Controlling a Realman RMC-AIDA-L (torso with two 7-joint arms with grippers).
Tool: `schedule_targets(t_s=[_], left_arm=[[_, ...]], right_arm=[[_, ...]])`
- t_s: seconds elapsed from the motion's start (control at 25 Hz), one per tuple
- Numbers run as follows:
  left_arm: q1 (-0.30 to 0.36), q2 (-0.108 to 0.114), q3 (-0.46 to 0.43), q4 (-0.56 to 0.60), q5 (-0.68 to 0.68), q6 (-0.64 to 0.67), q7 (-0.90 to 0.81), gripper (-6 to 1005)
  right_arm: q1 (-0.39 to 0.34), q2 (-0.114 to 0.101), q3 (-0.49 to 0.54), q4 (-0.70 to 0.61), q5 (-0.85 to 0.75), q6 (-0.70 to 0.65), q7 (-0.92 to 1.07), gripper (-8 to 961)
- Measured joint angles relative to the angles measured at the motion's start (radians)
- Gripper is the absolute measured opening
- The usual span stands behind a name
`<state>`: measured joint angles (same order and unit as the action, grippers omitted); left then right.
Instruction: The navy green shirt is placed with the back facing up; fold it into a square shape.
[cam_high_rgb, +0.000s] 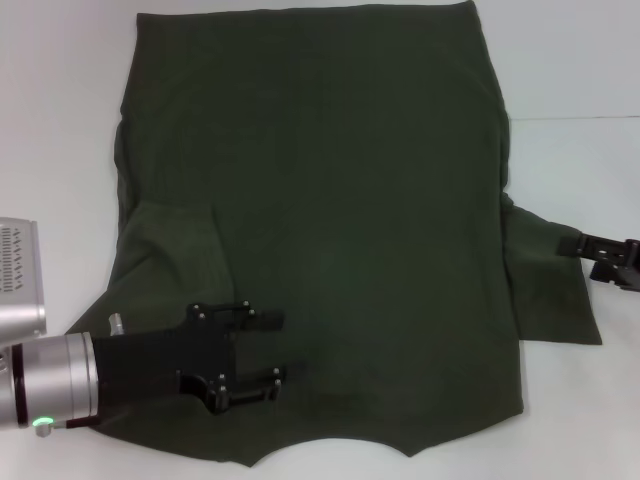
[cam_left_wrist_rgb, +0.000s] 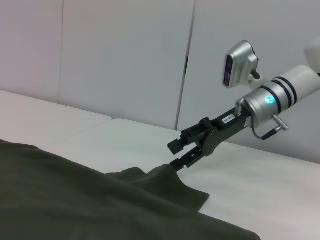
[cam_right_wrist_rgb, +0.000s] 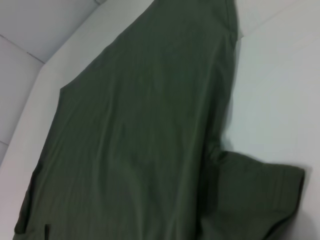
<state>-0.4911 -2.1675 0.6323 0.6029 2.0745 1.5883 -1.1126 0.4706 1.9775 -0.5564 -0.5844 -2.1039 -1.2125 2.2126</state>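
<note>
The navy green shirt (cam_high_rgb: 330, 200) lies spread flat on the white table, filling most of the head view. Its left sleeve (cam_high_rgb: 170, 255) is folded in over the body. Its right sleeve (cam_high_rgb: 550, 285) sticks out to the side. My left gripper (cam_high_rgb: 272, 350) is open above the shirt's near left part, with only the flat cloth under it. My right gripper (cam_high_rgb: 585, 248) is at the outer edge of the right sleeve. The left wrist view shows the right gripper (cam_left_wrist_rgb: 176, 155) open, its lower finger (cam_left_wrist_rgb: 179, 163) touching the raised sleeve tip (cam_left_wrist_rgb: 162, 175). The right wrist view shows the shirt (cam_right_wrist_rgb: 135, 130) and the table around it.
Bare white table (cam_high_rgb: 580, 60) surrounds the shirt on the left, right and far sides. The shirt's neckline lies close to the table's front. Grey wall panels (cam_left_wrist_rgb: 125, 50) stand behind the table.
</note>
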Motion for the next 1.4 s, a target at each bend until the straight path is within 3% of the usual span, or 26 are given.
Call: schedule_targets(t_s=[0.56, 0.76, 1.32, 1.4], left_arm=[[-0.002, 0.0, -0.001, 0.0, 0.012, -0.038, 0.001, 644], [-0.001, 0.0, -0.002, 0.0, 0.012, -0.041, -0.002, 644], [0.002, 0.0, -0.009, -0.01, 0.006, -0.041, -0.007, 644], [0.003, 0.0, -0.01, -0.011, 0.005, -0.041, -0.007, 644]], right_arm=[[0.031, 0.045, 0.015, 0.028, 0.009, 0.053, -0.067, 754], [0.031, 0.049, 0.015, 0.028, 0.01, 0.056, -0.071, 517], [0.014, 0.045, 0.1, 0.023, 0.01, 0.046, -0.094, 74], [0.014, 0.043, 0.106, 0.023, 0.01, 0.046, -0.1, 48]])
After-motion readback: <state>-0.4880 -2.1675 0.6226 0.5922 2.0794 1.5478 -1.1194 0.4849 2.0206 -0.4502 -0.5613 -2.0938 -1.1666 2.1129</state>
